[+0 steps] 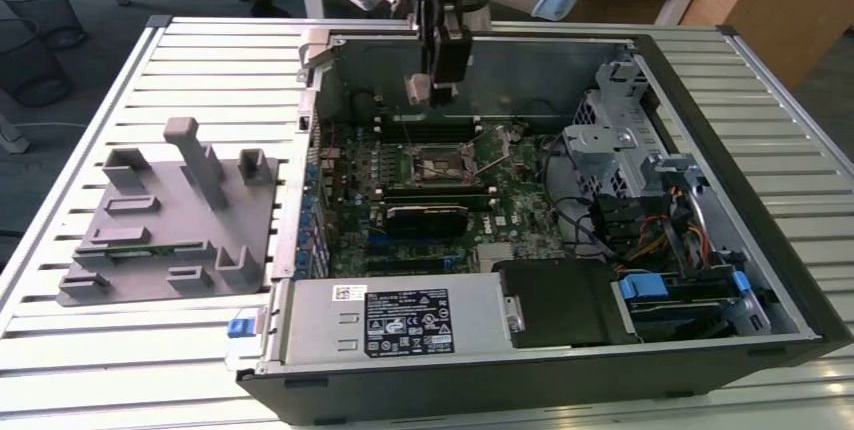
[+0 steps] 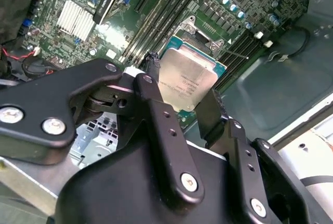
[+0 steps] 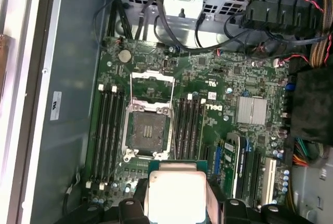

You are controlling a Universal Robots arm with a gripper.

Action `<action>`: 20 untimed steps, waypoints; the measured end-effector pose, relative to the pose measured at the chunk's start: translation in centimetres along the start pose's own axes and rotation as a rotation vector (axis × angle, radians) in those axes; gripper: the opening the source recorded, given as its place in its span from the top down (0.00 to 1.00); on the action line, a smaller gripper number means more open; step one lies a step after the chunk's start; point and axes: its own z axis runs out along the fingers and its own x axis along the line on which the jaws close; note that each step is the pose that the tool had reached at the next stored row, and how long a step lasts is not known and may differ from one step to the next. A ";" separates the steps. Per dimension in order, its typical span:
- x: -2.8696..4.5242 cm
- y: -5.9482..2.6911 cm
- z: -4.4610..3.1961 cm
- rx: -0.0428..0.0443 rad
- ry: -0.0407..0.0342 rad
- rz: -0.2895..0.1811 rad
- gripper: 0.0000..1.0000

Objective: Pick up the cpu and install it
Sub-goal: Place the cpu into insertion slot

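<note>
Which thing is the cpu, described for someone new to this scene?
Look in the open computer case on the slatted table, above its green motherboard. The cpu is the small flat square held in the gripper, silvery-topped and clear of the board, unlike the dark empty socket there.

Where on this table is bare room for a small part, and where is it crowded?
Free: the table between the fixture and the far edge, and between it and the near edge. Crowded: inside the case, by cables.

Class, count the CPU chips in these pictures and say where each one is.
1. The cpu is held between the fingers, above the motherboard; its socket is empty. Others could be hidden inside the case.
</note>
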 end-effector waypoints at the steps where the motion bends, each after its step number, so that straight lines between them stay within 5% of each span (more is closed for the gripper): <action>1: 0.05 0.01 0.09 0.0002 -0.0003 0.005 0.47; 20: 1.63 1.61 2.70 0.0030 -0.0011 0.049 0.47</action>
